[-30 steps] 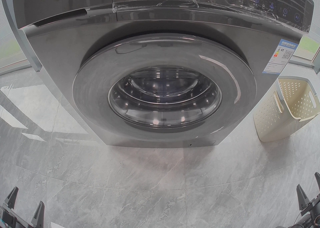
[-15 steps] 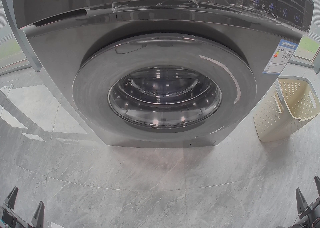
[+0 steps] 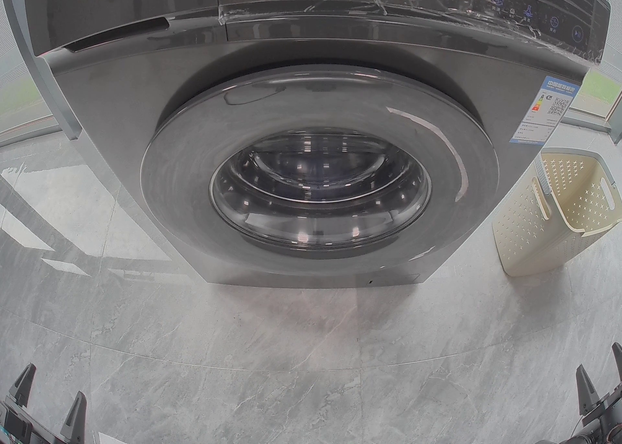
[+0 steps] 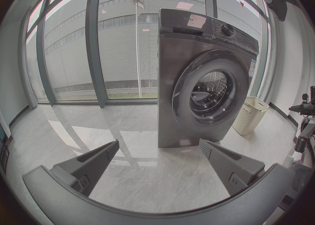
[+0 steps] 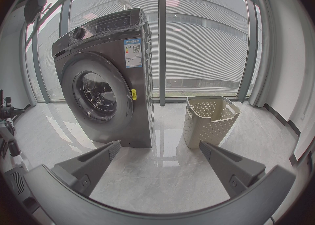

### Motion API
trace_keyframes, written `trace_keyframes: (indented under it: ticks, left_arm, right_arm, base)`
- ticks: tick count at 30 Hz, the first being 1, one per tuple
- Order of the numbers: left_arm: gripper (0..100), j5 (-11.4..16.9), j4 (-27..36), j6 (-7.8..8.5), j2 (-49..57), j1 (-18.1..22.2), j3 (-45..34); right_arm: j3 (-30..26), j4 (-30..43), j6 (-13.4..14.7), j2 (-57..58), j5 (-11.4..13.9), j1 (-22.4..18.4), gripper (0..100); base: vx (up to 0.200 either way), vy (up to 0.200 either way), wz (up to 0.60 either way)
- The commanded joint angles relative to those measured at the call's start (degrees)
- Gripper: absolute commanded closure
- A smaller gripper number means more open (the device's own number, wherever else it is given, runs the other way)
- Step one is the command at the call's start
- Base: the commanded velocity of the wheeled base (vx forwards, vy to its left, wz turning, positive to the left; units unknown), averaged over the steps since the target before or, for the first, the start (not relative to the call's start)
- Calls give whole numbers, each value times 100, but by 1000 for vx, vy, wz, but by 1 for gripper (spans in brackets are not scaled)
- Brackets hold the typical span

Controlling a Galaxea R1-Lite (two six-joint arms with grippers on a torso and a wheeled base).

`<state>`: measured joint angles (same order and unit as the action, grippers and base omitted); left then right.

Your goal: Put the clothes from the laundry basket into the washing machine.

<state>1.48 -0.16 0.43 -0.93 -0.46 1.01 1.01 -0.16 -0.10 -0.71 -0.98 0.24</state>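
A grey front-loading washing machine [image 3: 317,140] stands ahead of me, its round glass door [image 3: 321,186] closed. The same machine appears in the left wrist view [image 4: 203,81] and the right wrist view [image 5: 105,91]. A cream perforated laundry basket [image 3: 557,212] sits on the floor to the machine's right, seen again in the right wrist view [image 5: 210,120]; no clothes can be made out inside it. My left gripper [image 3: 48,397] hangs low at the near left, open and holding nothing. My right gripper [image 3: 602,374] hangs low at the near right, open with nothing in it.
Grey marble floor [image 3: 311,348] stretches between me and the machine. Tall windows [image 5: 203,38] with dark frames stand behind the machine and basket. A white wall [image 5: 295,71] runs along the right side beyond the basket.
The right gripper has shifted slightly at the picture's corner. Nothing else has moved.
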Motion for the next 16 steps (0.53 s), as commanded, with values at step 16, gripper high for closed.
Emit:
trace_keyframes:
  ticks: [16]
  left_arm:
    - [0,-16,-2,-43,84,-6,-101]
  right_arm:
    - [-92,-2,27,71,-8,2,0]
  base:
    - [0,0,0]
